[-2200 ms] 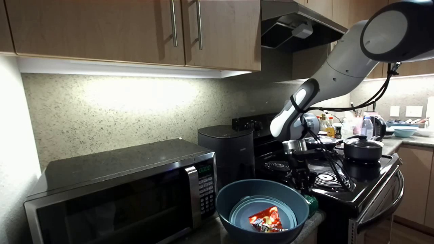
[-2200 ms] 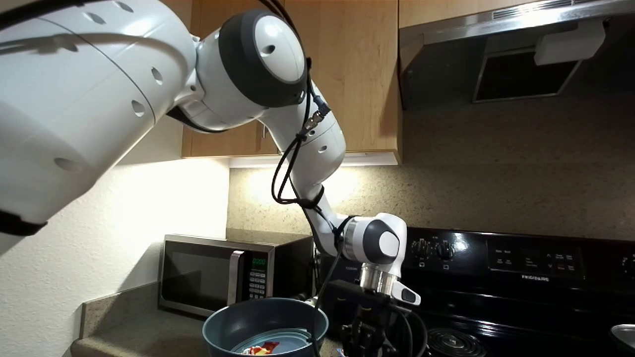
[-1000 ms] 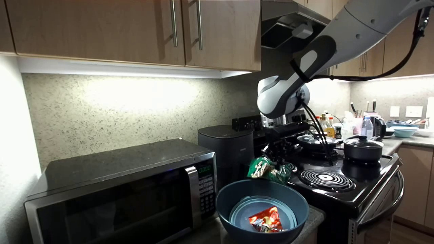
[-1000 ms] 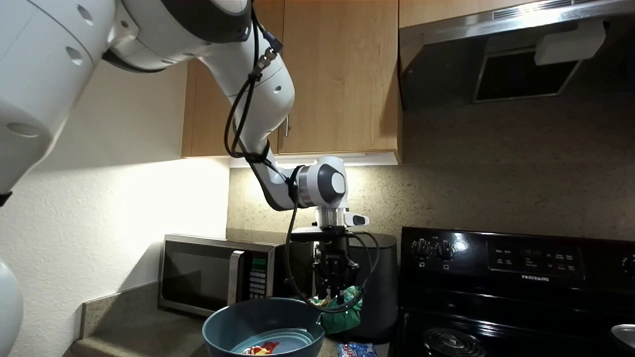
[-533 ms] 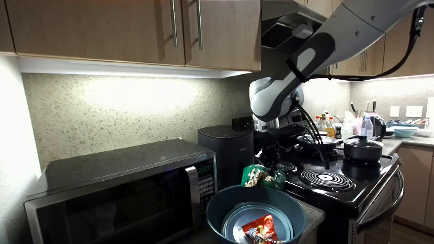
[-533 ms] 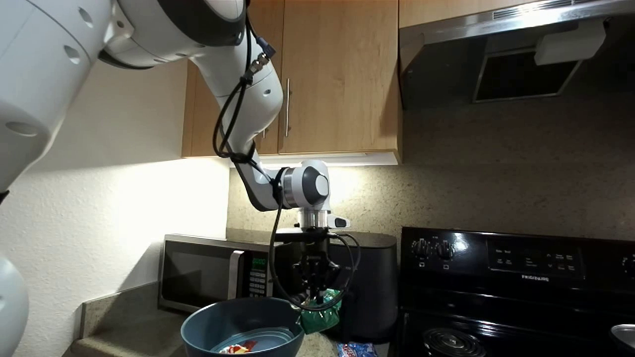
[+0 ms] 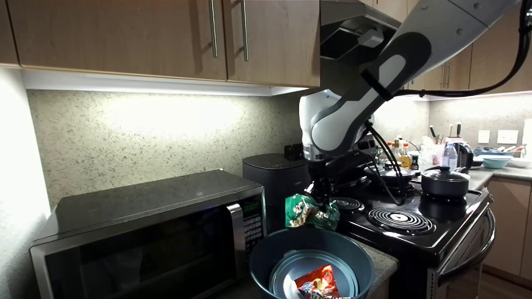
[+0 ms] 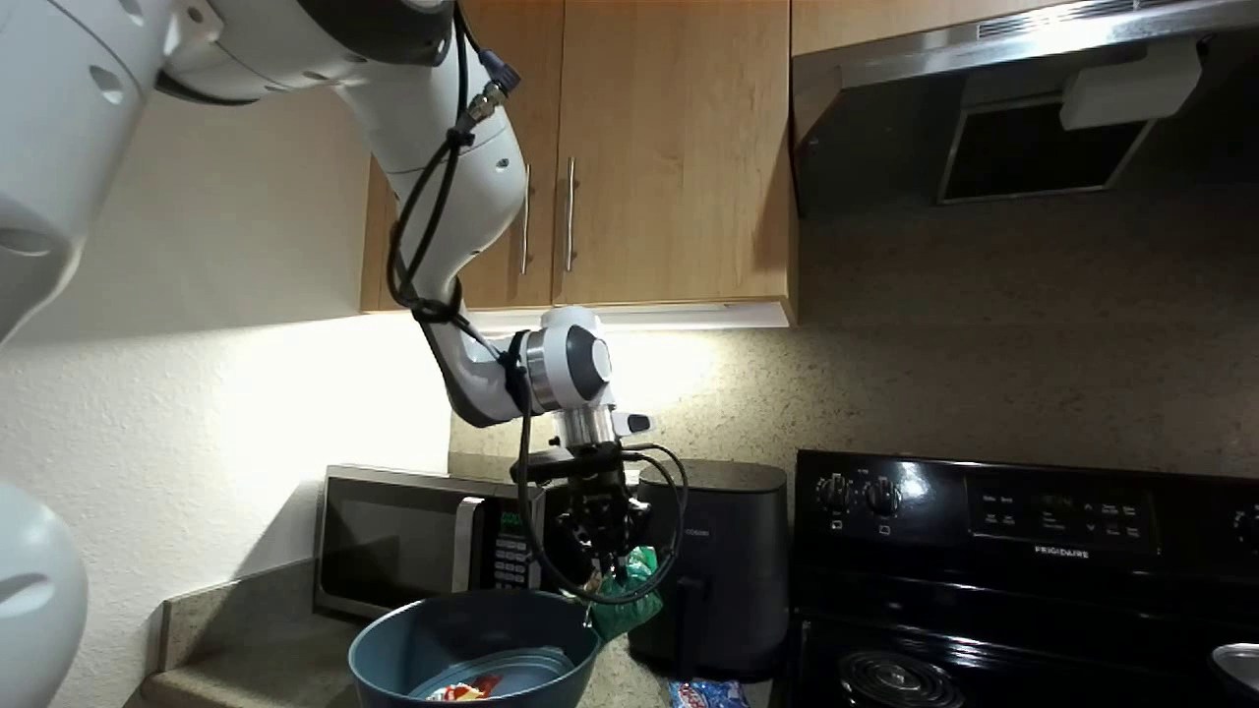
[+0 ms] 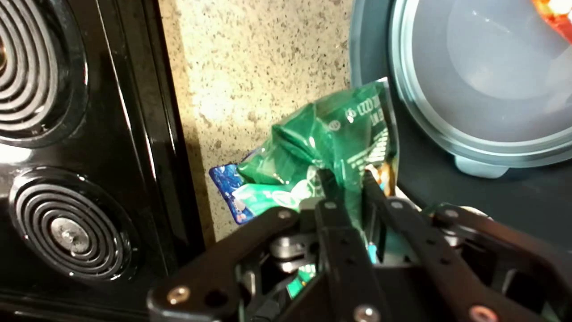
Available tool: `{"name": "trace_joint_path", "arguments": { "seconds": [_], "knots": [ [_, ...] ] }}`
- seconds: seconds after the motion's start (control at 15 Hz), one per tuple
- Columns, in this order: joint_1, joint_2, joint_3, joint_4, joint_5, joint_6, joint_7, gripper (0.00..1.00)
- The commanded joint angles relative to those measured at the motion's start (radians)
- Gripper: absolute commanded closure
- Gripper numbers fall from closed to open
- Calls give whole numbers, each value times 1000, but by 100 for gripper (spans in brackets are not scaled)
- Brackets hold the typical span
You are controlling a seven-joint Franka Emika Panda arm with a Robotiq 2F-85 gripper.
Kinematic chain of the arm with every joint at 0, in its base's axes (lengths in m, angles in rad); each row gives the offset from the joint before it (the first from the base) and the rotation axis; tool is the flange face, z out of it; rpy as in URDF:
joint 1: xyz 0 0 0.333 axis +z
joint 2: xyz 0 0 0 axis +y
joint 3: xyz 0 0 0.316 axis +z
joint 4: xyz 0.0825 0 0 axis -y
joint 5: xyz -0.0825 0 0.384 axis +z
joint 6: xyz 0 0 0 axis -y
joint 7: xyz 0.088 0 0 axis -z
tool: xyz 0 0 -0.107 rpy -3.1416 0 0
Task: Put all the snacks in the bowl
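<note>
In both exterior views the white arm [image 7: 392, 68] slopes down to a bent wrist [image 8: 570, 366], the hand [image 9: 349, 176] beneath it pointing downward. In the wrist view its two fingers [image 9: 338, 219] pinch, a narrow gap between them.

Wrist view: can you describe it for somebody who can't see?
The gripper pinches a green snack packet near the rim of a blue bowl holding an orange-red packet; a blue packet lies below, near coil burners.

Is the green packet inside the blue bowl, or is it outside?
Outside: the claw holds the green packet near the rim of the blue bowl. In the wrist view, much of it shows against the counter.
</note>
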Motion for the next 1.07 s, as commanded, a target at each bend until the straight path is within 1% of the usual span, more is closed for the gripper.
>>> {"name": "trace_joint_path", "arguments": {
  "seconds": [0.0, 0.07, 0.2, 0.47, 0.6, 0.73, 0.93, 1.0],
  "knots": [
    [27, -86, -4, -81, -119, 81, 94, 96],
    [31, -102, 1, -91, -130, 80, 106, 96],
    [37, -133, 19, -98, -108, 38, 98, 96],
    [47, -192, 78, -103, 14, -128, 20, 96],
    [52, -207, 105, -87, 105, -262, -23, 96],
    [52, -216, 121, -84, 206, -353, -92, 96],
    [46, -181, 122, -74, 325, -386, -196, 96],
    [42, -167, 119, -84, 342, -347, -224, 96]
  ]
}}
